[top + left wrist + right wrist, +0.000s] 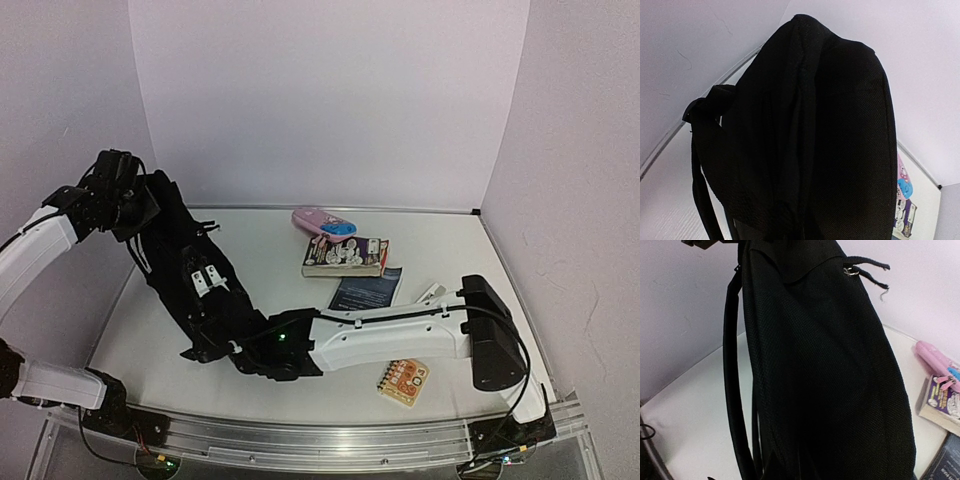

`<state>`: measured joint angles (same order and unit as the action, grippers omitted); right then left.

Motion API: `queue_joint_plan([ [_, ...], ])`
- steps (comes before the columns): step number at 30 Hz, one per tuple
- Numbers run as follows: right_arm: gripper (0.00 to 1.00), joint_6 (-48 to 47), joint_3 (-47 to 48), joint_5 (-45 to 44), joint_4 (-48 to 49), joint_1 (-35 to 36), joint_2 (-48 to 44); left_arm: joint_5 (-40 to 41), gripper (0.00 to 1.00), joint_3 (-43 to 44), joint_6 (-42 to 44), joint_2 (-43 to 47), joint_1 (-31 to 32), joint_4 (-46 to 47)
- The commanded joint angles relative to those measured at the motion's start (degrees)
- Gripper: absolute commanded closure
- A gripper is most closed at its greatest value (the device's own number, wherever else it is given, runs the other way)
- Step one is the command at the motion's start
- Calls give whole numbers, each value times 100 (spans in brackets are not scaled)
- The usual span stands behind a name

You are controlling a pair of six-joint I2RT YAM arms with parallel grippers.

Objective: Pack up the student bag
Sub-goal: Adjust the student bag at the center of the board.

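A: Top view first. Where's the student bag (195, 270)?
B: It hangs from the left gripper (118, 195), which is raised off the bench (150, 340). From there it runs down and to that gripper's right. The lower end is off the bench, at the right gripper (272, 352).
A: Gripper state?
B: The left gripper is pinching the bag's top end, and the bag hangs from it. The right gripper is pushed against the bag's lower end, black on black, so I can't tell if it's spread or pressed together.
A: Loose items?
B: All of them are to the right of the right gripper. The pink case (322, 222) is farthest beyond it. The book (345, 257) is touching or just beside the case, can't tell which. The dark-blue booklet (366, 291) is just beside the book, on the side closer to the gripper. The notepad (404, 382) sits apart, on the near side toward the arm bases.
A: Left wrist view?
B: The student bag (830, 130) fills the frame, right up against the gripper, and the gripper's own fingers are hidden. A shoulder strap (702, 200) dangles at the frame's left. The pink case and book peek out at the right edge, past the bag.
A: Right wrist view?
B: The student bag (825, 370) hangs upright directly ahead of the gripper and takes up most of the frame. No fingers show, so I can't tell the state from this view. The strap runs down the bag's left side. A metal zipper ring (852, 271) with cords sits near the top. The pink case, book and a corner of the booklet are off to the gripper's right on the bench.
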<state>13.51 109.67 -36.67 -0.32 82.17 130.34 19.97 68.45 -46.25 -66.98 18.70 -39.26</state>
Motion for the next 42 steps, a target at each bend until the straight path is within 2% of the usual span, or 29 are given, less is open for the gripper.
queue_joint_plan([
  [1,100,593,61,1531,121,18,-1179,541,96,862,1277,65,-21,-228],
  [3,100,981,-74,2432,266,18,-1504,638,94,1294,1685,-129,-23,-572],
  [7,100,1931,-525,3525,498,-116,-1957,348,85,2176,2120,-565,-23,-1260],
  [10,100,2736,-1240,4207,945,-400,-2246,-313,65,2405,2355,-687,-21,-1310],
  [15,100,3534,-2428,4279,1019,-868,-2390,-1495,26,1905,2593,-526,-24,-820],
  [19,100,3697,-3185,4382,1016,-1006,-2311,-2586,11,1141,2793,-385,-24,-471],
  [24,100,3815,-3808,4291,993,-1010,-2082,-3191,6,494,2851,-498,-22,-606],
  [28,93,3795,-4019,4218,981,-1010,-1931,-3716,4,-201,2958,-428,-16,-284],
  [30,81,3765,-4032,4173,966,-1010,-1870,-3952,5,-460,2908,-392,-16,-76],
  [32,61,3725,-4046,4029,897,-1004,-1883,-3949,4,-609,2740,-388,-15,49],
  [36,39,3321,-4096,3508,708,-963,-2202,-3260,3,-906,2126,-221,-15,90],
  [39,29,2606,-3784,2804,229,-718,-2438,-2928,1,-1210,1649,80,-28,183],
  [42,26,2068,-3196,2266,-356,-463,-2384,-2925,0,-1436,1241,375,-59,249],
])
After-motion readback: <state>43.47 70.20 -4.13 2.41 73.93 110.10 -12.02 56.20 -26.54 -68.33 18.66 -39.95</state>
